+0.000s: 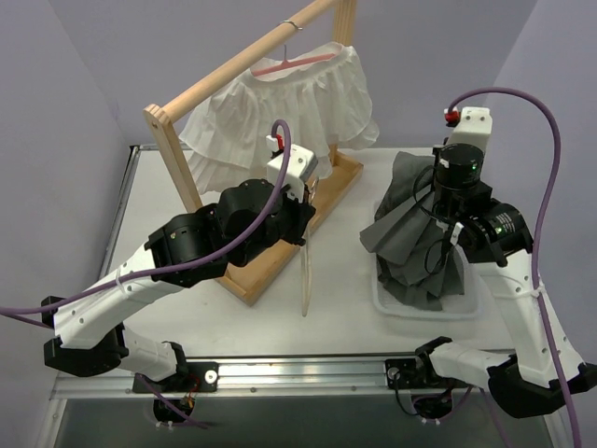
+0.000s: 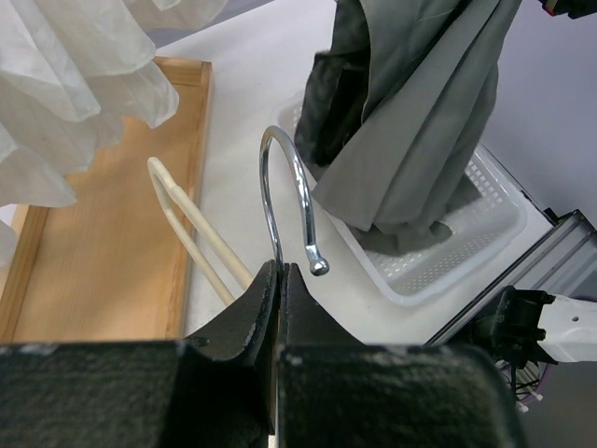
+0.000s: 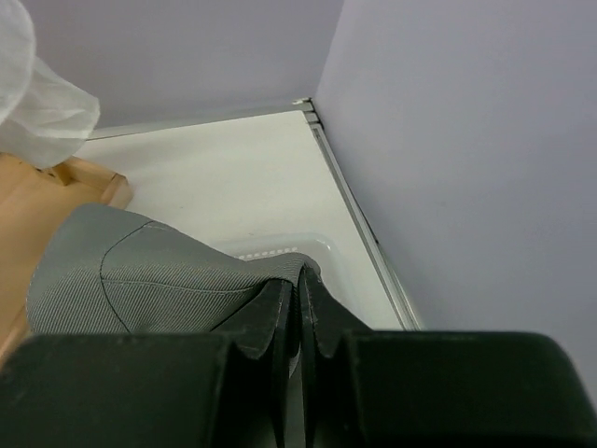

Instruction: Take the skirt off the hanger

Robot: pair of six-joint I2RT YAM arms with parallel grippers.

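Observation:
The grey skirt [image 1: 410, 224] is off its hanger and hangs from my right gripper [image 1: 431, 187] into the white basket [image 1: 424, 306]. In the right wrist view the gripper [image 3: 300, 285] is shut on a fold of the skirt [image 3: 140, 275] above the basket's rim [image 3: 280, 247]. My left gripper [image 1: 303, 210] is shut on the metal hook [image 2: 280, 177] of the bare cream hanger [image 1: 305, 271], which dangles beside the rack base. In the left wrist view the jaws [image 2: 280, 271] pinch the hook's stem, with the hanger's arm [image 2: 191, 229] behind.
A wooden rack [image 1: 233, 70] with a flat base [image 1: 280, 252] stands left of centre. A white ruffled skirt [image 1: 280, 117] hangs from it on a pink hanger [image 1: 289, 63]. Purple walls close in at the back and both sides.

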